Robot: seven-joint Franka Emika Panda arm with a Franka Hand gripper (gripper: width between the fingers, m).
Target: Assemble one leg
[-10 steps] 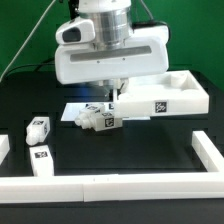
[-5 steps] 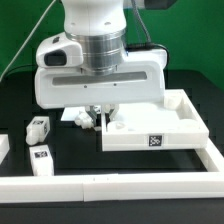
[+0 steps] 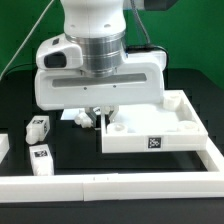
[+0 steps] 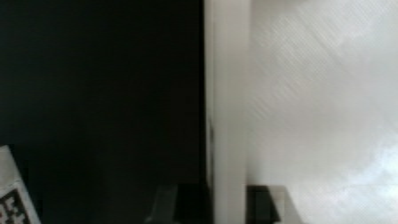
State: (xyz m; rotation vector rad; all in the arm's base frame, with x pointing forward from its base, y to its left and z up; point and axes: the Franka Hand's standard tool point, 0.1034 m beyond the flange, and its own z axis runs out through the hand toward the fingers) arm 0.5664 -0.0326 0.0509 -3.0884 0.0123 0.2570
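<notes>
The large white square tabletop [image 3: 150,130] is held above the black table at the exterior view's right, a tag on its near wall. My gripper [image 3: 102,118] hangs under the big white hand and is shut on the tabletop's left rim. In the wrist view, my gripper [image 4: 228,205] has one dark finger on each side of that white rim [image 4: 228,100]. Two small white tagged legs [image 3: 38,127] [image 3: 41,158] lie apart at the left. Another white piece [image 3: 78,116] shows partly behind the hand.
A low white fence [image 3: 120,185] runs along the front and up the right side [image 3: 210,155]. A short white block [image 3: 3,147] sits at the left edge. A tag corner [image 4: 15,195] shows in the wrist view. Green backdrop behind.
Over the last second the hand and the tabletop moved toward the front of the table, covering the tagged piece by the gripper. Over the last half second they moved only slightly.
</notes>
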